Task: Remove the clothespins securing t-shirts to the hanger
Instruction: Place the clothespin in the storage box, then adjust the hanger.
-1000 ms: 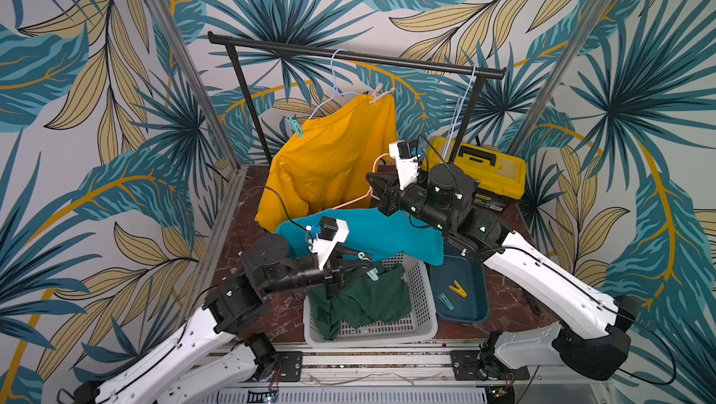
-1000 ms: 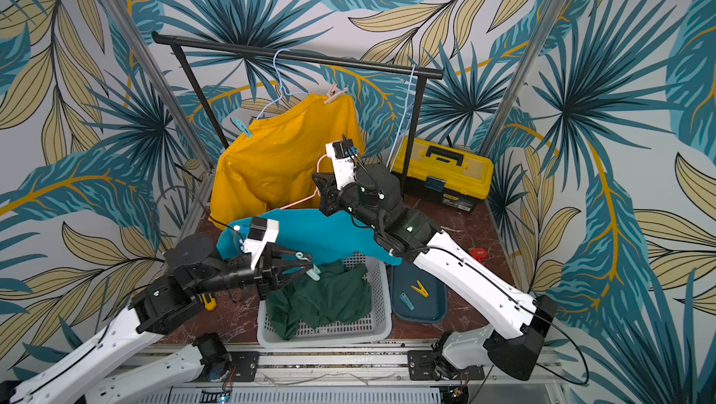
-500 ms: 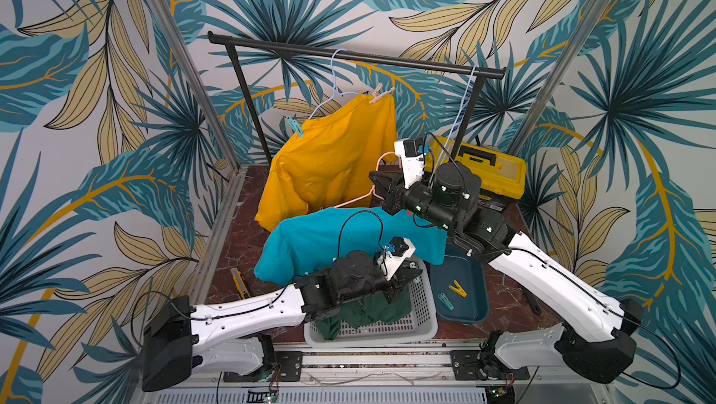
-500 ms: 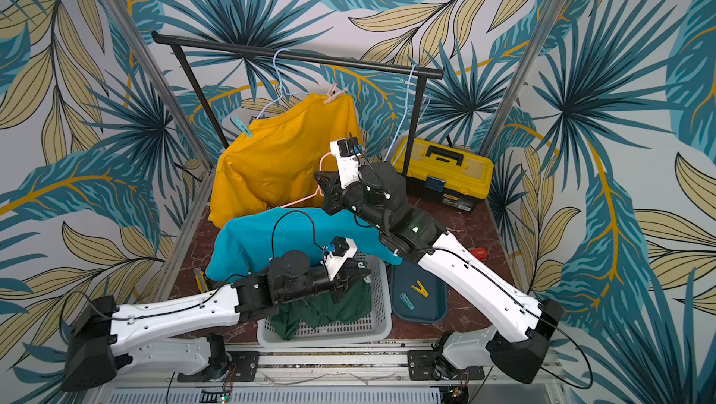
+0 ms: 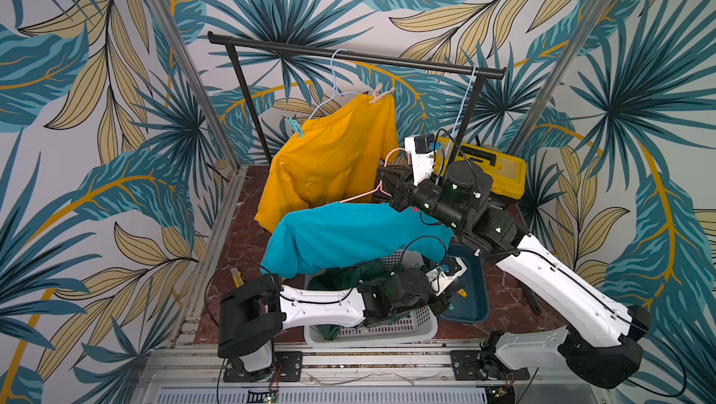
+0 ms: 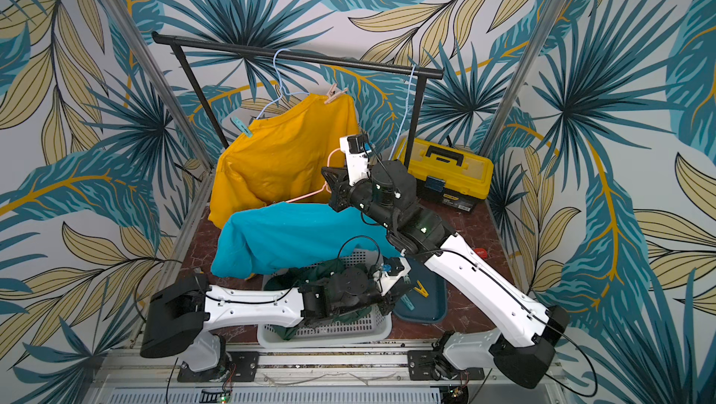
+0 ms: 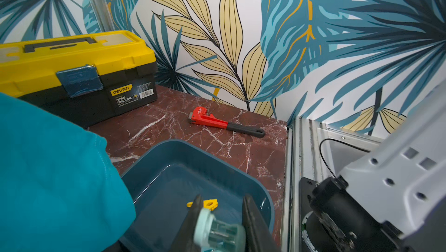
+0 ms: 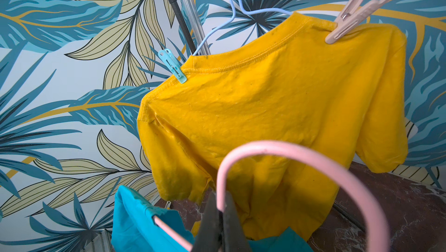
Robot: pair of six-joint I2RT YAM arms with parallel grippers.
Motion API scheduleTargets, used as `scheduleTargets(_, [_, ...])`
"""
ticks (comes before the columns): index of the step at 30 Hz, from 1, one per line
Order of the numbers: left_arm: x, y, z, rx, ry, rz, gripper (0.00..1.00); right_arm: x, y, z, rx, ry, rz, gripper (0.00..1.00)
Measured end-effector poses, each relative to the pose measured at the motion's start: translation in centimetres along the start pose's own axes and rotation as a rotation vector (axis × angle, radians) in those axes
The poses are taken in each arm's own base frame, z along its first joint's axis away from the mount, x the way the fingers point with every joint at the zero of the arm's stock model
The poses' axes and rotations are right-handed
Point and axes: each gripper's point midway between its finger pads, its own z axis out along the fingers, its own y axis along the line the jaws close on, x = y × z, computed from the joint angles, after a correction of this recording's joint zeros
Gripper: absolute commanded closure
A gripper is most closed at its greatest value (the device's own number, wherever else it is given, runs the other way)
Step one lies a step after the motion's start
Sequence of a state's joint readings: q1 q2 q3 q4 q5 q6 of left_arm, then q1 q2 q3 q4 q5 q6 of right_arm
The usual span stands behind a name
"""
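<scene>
Clock read from the robot's side, 12 at the far rail.

Risk one: the left gripper [image 7: 223, 205] is hanging over the blue tray [image 7: 193, 153] at 5 o'clock. Its jaws are only narrowly parted, with the mint clothespin [image 7: 217, 234] lodged between both fingers. It is sitting close to the tray's near rim, and the turquoise t-shirt [image 7: 53, 178] is drooping just beside it. A drop from here could be landing on cloth or skipping off the rim. A yellow clothespin [image 7: 210, 203] is lying in the tray already.

Risk two: the right gripper [image 8: 220, 205] is clamping fully shut on the pink hanger [image 8: 301, 151] at table centre. The hanger is tilting and no pin is showing on the turquoise t-shirt, so I judge the cloth could be sliding off.

Pose: the left arm is lying low across the white basket [image 5: 368, 334] at 6 o'clock, over the heaped dark green t-shirt [image 5: 358, 269]. The right arm is rising from 5 o'clock, elbow bent, wrist aiming toward 11. The golden yellow t-shirt [image 5: 329, 158] is hanging at 12, with the tan clothespin [image 5: 381, 95] and teal clothespin [image 5: 294, 127] gripping its shoulders.
</scene>
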State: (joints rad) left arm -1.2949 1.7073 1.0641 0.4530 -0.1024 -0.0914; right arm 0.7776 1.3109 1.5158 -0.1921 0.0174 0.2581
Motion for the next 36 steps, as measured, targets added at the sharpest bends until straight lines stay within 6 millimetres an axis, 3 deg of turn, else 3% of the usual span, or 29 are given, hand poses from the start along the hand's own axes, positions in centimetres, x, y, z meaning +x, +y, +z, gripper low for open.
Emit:
scheduleTargets(9, [1.2,0.7,4.6,-0.059,0.012,0.062,0.38,0.4,-0.2,-0.5,0.002,0.004,0.000,1.00])
scheduleTargets(16, [0.9,1.1,4.5,-0.083,0.006,0.107,0.16,0.6,-0.2,-0.5,0.002,0.008,0.001,1.00])
scheduleTargets(18, [0.3,1.2,3.2,-0.085,-0.001,0.110,0.13,0.6,-0.2,-0.6,0.002,0.007,0.004,1.00])
scheduleTargets(20, [-0.6,1.3,1.2,-0.084,-0.015,0.109,0.01,0.5,-0.2,-0.6,0.000,0.006,0.008,1.00])
scheduleTargets(22, [-2.3,1.3,-1.1,-0.080,-0.052,0.092,0.01,0.5,-0.2,-0.7,-0.002,0.004,0.010,1.00])
scheduleTargets(27, [-9.4,1.4,-7.8,-0.071,-0.199,0.056,0.00,0.1,-0.2,-0.9,-0.004,-0.006,0.019,1.00])
scheduleTargets(30, [-12.4,1.5,-11.4,-0.071,-0.235,0.047,0.00,0.1,-0.1,-0.9,-0.007,-0.005,0.023,1.00])
scheduleTargets(36, [-15.0,2.7,-17.4,-0.104,-0.224,0.063,0.00,0.6,-0.2,-0.8,-0.005,0.004,0.027,1.00])
